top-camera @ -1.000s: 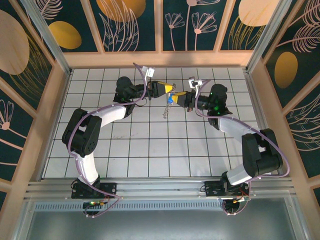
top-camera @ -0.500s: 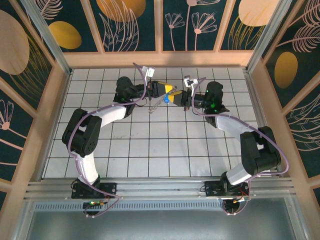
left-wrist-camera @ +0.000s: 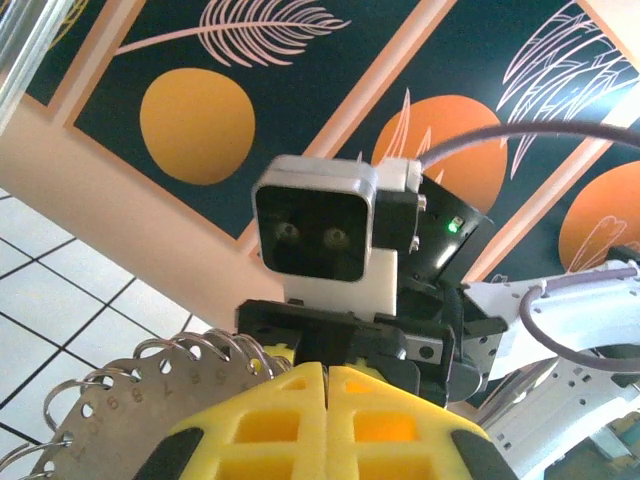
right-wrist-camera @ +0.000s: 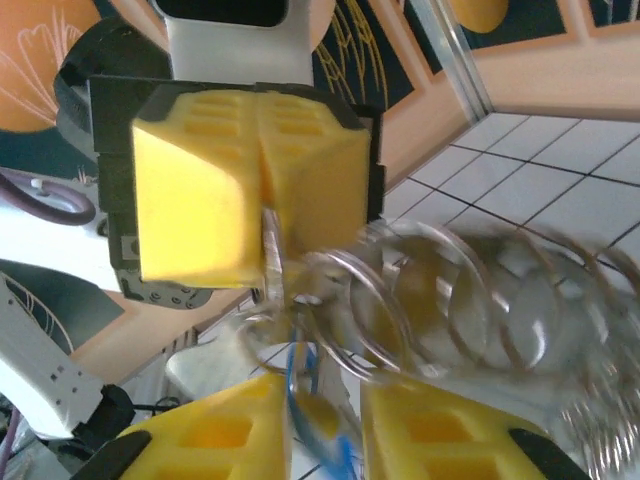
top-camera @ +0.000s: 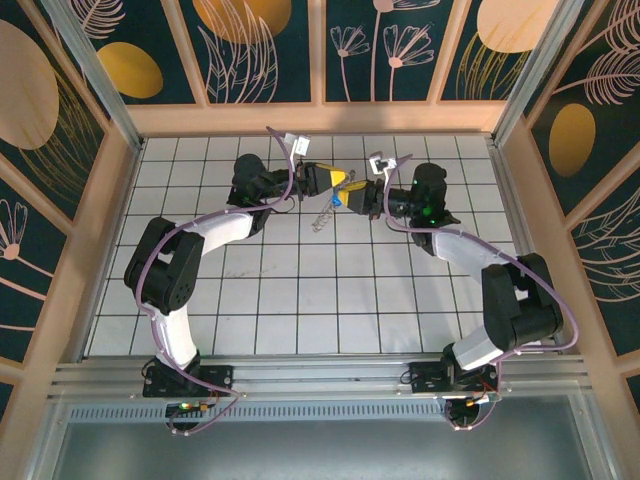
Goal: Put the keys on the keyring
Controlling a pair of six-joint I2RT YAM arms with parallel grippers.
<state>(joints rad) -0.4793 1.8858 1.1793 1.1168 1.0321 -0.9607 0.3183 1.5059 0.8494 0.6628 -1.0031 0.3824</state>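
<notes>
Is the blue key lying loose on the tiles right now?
No, the right wrist view shows the blue key hanging between the opening jaws of the right gripper.

blue key (right-wrist-camera: 300, 395): 1 | keyring (right-wrist-camera: 440, 300): 1 | left tool (top-camera: 339, 179) + right tool (top-camera: 354, 196): 2

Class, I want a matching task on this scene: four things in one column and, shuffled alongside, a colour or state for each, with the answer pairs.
Column one:
1. left hand
2. blue key
3. keyring
4. floor tiles

Column two:
A. white with dark lines
B. between the fingers of the right hand
C. silvery, carrying many small rings
D. yellow fingers pressed together

Pairs: 1-D, 2-B, 3-C, 4-A
</notes>
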